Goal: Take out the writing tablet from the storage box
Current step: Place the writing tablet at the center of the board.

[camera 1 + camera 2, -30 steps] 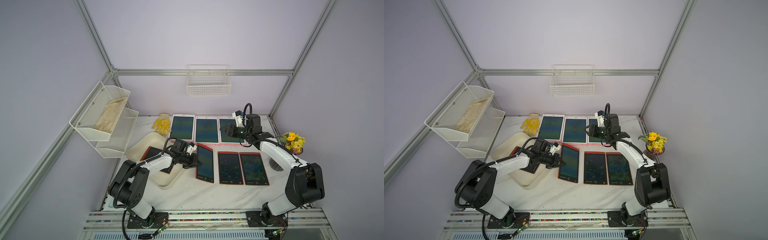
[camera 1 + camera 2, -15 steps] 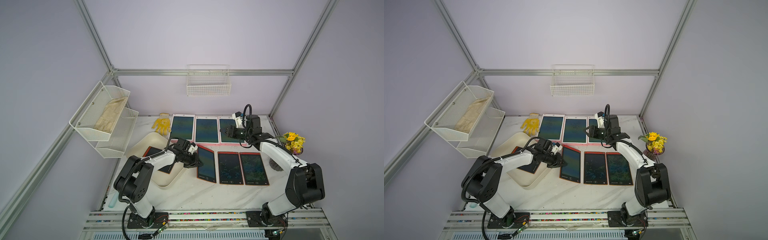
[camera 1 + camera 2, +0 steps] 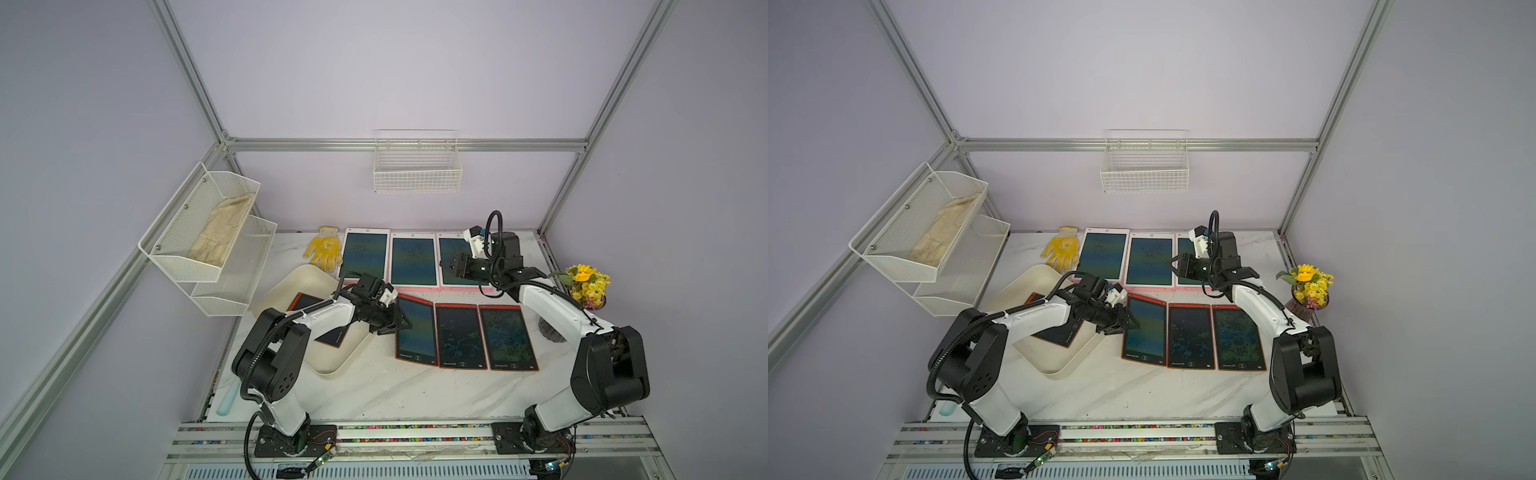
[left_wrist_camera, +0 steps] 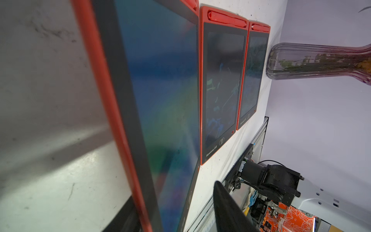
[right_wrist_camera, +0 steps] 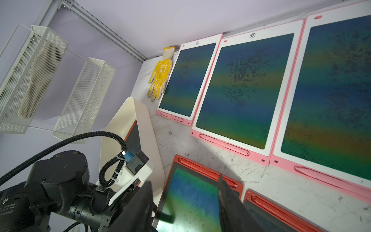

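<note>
Left claw [image 3: 396,326] is just past the storage box [image 3: 282,286] rim, on the side facing the tablet rows. Its jaws are apart and straddle the long edge of the nearest red-framed writing tablet [image 3: 415,332] without clamping it. In the left wrist view that tablet lies on the worktop [image 3: 374,390] with one black finger [image 4: 226,204] off its face and a clear gap between them. It sits just beside the box, skewed against its neighbours.

One more red-framed tablet [image 3: 333,336] is inside the box, flat on the floor. My left arm crosses over its middle, so I only see two corners.

Right claw [image 5: 183,180] is parted, nothing between the fingers. In both top views it hangs over the third pink-framed tablet [image 3: 451,253], well apart from the box.

Other stuff, quick:
- Two more red-framed tablets [image 3: 459,336] [image 3: 507,338] lie side by side beyond the skewed one, further from the box.
- Three pink-framed tablets [image 3: 365,257] [image 3: 413,259] lie past the box's far end, toward the back wall.
- A yellow glove [image 3: 323,251] lies near the box's far corner.
- A vase of yellow flowers [image 3: 588,284] stands well apart from the box, past all the tablets.
- A white mesh shelf [image 3: 232,291] hangs on the wall beside the box, with pale cloth [image 3: 220,235] in its upper tier.
</note>
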Controlling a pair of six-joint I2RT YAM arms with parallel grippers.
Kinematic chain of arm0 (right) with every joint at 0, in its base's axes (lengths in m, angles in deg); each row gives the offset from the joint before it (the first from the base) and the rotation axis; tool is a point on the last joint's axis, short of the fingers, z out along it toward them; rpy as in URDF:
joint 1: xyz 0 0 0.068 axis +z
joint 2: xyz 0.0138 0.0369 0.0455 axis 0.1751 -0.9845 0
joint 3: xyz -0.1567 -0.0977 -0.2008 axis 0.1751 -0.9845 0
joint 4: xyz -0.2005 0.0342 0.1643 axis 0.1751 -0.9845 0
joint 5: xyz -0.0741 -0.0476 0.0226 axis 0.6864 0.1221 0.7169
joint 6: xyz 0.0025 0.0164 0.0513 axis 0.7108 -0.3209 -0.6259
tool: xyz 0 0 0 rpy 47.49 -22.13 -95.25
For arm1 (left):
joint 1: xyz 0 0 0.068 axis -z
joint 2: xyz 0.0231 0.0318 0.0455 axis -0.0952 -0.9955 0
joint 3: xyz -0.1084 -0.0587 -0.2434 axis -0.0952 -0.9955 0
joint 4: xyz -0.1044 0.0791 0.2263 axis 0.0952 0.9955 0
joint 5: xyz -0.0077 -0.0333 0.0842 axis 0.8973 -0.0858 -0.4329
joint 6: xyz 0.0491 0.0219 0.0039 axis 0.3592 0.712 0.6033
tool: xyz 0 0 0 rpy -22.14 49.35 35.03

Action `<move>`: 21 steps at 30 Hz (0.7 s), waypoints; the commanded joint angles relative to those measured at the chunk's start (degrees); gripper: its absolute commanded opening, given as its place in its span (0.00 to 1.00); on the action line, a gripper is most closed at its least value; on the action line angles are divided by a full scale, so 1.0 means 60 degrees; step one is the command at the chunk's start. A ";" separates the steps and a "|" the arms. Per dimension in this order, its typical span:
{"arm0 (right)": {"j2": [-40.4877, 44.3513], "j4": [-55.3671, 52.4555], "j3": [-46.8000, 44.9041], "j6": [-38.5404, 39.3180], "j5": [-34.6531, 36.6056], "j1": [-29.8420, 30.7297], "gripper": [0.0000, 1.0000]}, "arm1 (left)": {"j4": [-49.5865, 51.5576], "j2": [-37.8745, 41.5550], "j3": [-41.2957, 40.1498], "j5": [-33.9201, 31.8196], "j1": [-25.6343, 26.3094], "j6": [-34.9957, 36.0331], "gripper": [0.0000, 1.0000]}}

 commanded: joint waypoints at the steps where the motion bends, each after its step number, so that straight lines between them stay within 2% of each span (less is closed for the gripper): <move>1: 0.0183 0.0145 -0.0115 0.0186 -0.0129 0.0034 0.54 | 0.0648 -0.0303 0.0603 -0.0673 -0.0082 0.0195 0.54; 21: -0.0115 0.0102 -0.0162 0.0436 -0.0206 0.0039 0.55 | 0.2294 -0.0366 0.1105 -0.2307 -0.0082 0.0374 0.67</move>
